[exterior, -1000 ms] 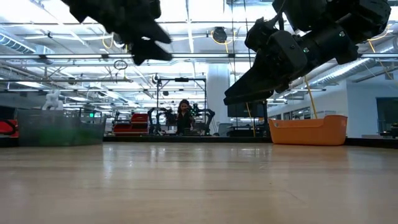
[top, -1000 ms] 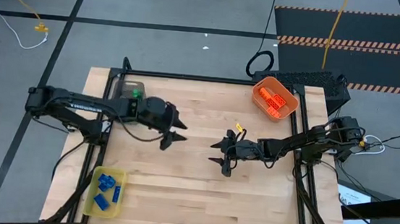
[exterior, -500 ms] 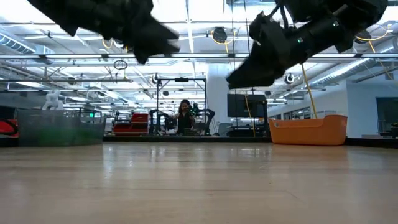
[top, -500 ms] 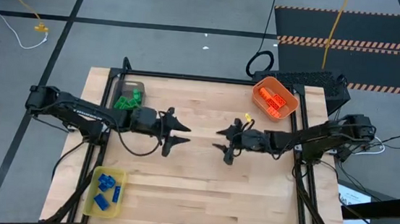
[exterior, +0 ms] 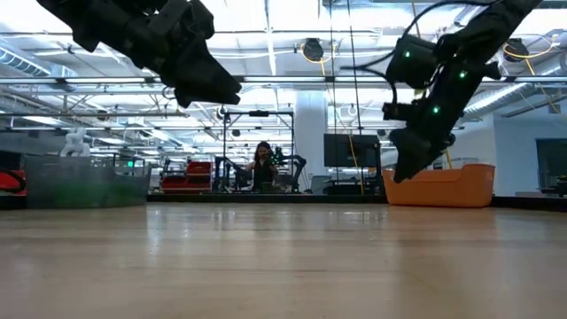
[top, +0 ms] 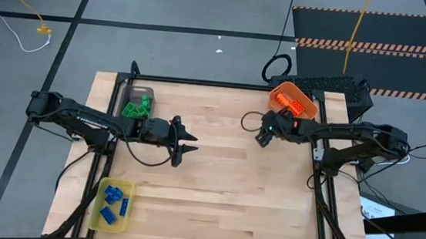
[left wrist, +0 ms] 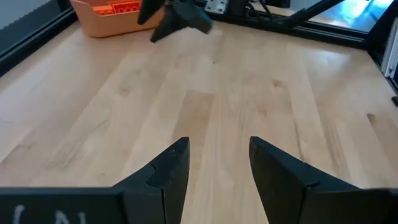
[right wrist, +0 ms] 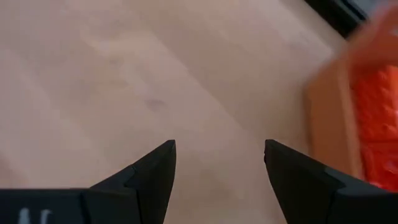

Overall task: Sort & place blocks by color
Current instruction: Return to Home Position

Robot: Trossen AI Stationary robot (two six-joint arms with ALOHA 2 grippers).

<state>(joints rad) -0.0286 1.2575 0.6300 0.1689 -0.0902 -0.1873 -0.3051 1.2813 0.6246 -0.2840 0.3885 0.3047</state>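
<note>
Orange blocks near right end effector

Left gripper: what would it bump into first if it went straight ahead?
Probably the bare wooden table: the open left gripper slants down toward it. The right gripper hangs farther off, aside.

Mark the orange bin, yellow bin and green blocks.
orange bin [exterior: 465,188], low view, front wall.
yellow bin [top: 97,204], high view, left wall.
green blocks [top: 135,109], high view, middle of the pile.
</note>
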